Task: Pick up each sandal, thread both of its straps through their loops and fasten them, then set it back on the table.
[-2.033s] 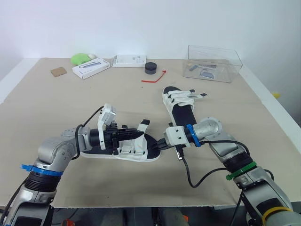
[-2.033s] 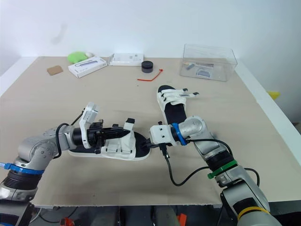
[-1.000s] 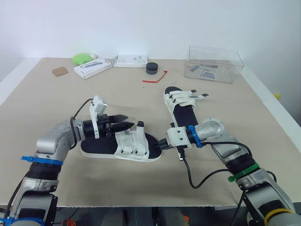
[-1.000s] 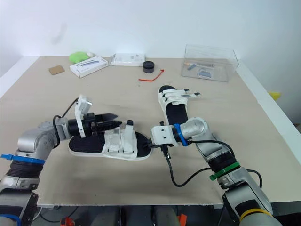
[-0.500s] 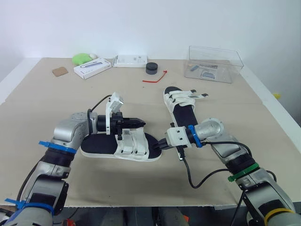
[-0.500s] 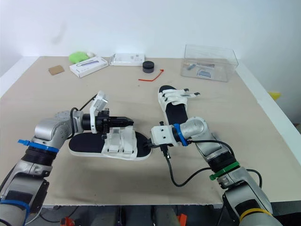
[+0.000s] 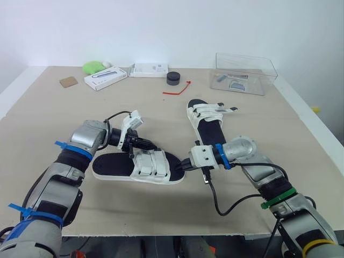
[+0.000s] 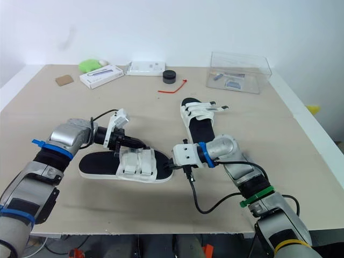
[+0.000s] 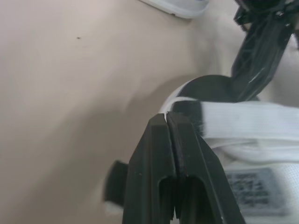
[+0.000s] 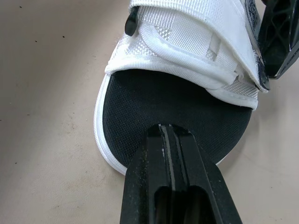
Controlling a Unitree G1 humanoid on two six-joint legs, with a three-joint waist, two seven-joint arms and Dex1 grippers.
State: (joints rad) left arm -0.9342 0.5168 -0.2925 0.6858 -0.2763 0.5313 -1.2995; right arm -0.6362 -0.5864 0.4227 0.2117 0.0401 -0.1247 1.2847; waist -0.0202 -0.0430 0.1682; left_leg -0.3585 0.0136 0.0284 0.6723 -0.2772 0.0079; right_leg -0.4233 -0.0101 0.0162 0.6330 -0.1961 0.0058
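Near sandal, white-strapped with a black footbed and white sole (image 7: 137,167), lies flat on the beige desk (image 7: 64,123). Its long axis runs left to right, heel to the left, toe to the right. Two broad white straps (image 7: 152,163) cross its toe half and look laid down flat.

Left pincer (image 7: 144,146): fingers clenched together, tips at the far edge of the straps. In the left wrist view they meet the black-tipped end of a white strap. Cannot tell whether any strap edge is pinched between them; no gap shows.

Right pincer (image 7: 181,167): also clenched, nothing seen between the fingers. It comes in from the right, along the sandal's long axis, with its tips over the black footbed at the toe. Reads as a brace holding the toe down, not a grasp.

Judgement: the step in hand is pressing the strap end home on the near sandal, left arm working, right arm steadying. Both arms sit at this sandal, the left at its far side, the right at its toe end.

Second sandal of the same make (image 7: 207,119) lies farther back and to the right, long axis near to far. Its straps look loose, black-tipped ends (image 7: 231,109) sticking out to the right. It is just beyond the right forearm, so the right arm is the nearer one for the reach. The left would have to cross over the near sandal.
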